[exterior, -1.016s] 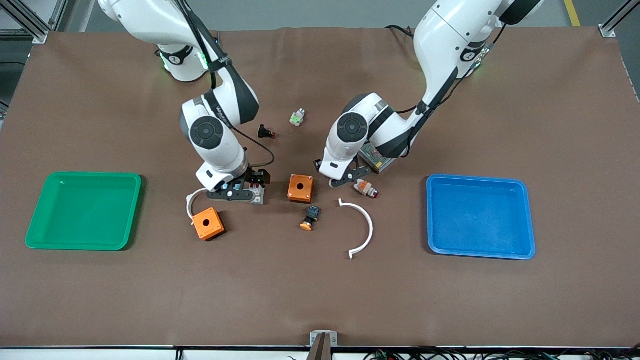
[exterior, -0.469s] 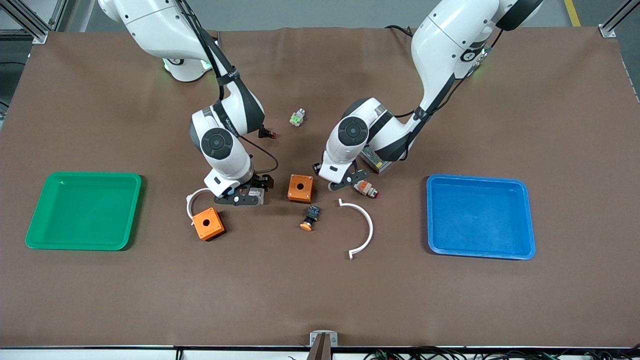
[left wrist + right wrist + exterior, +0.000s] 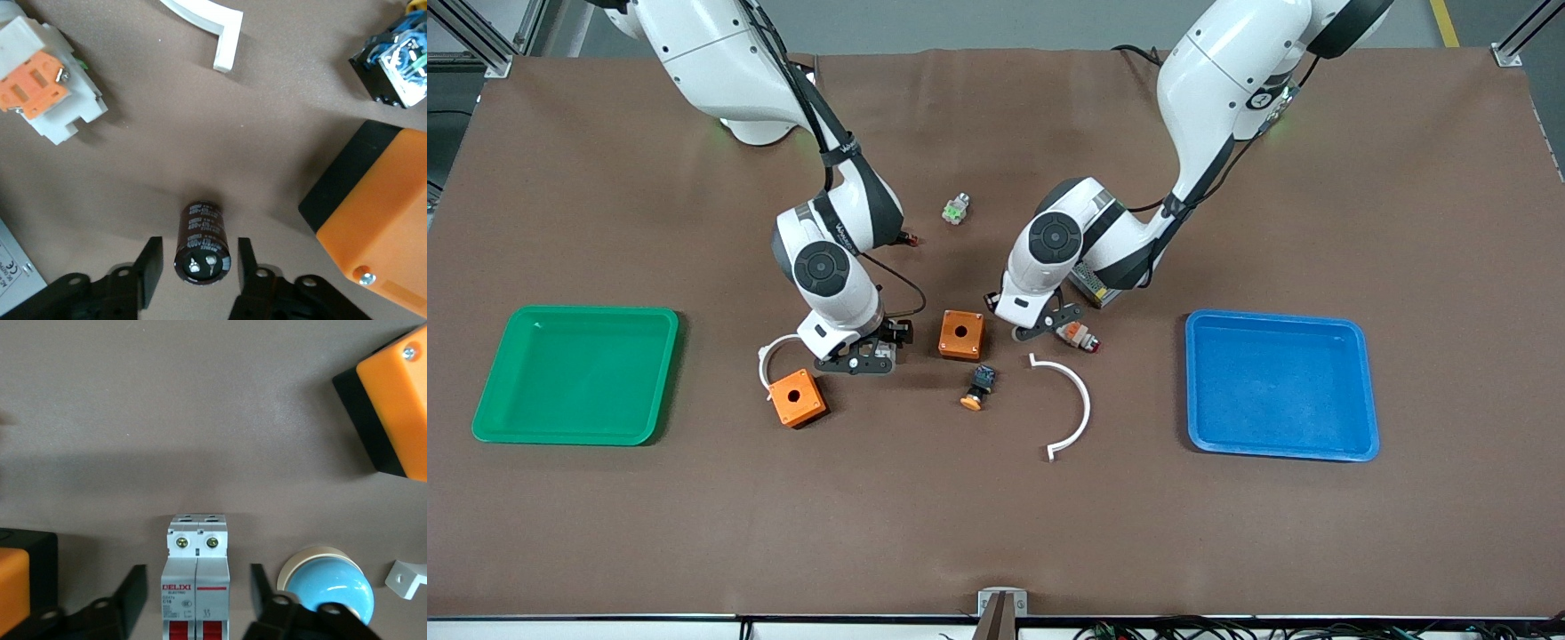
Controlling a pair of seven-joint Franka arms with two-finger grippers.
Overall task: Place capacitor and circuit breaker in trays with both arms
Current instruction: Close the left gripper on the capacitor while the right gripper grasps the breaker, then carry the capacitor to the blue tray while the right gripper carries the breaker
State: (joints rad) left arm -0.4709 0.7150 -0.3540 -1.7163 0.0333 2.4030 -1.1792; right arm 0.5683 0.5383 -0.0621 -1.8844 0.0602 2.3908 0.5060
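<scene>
Between open left end effector (image 3: 197,267) fingers: capacitor (image 3: 202,243), light, rigid, slippery, likely rolls; grip across barrel. Right end effector (image 3: 193,593) open astride circuit breaker (image 3: 196,583); take flat sides.

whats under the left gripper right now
The capacitor stands upright on the brown mat, between the open fingers of the left gripper, not yet clamped. In the front view the gripper hides it.

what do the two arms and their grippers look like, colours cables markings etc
Both are glossy white arms with rounded shells, black joint bands and round dark-grey joint caps. The right arm has a black cable running along it and looping by its wrist; the left arm also carries a black cable. Green lights glow at the bases. The right gripper and left gripper are black, two-fingered, with silvery screws.
</scene>
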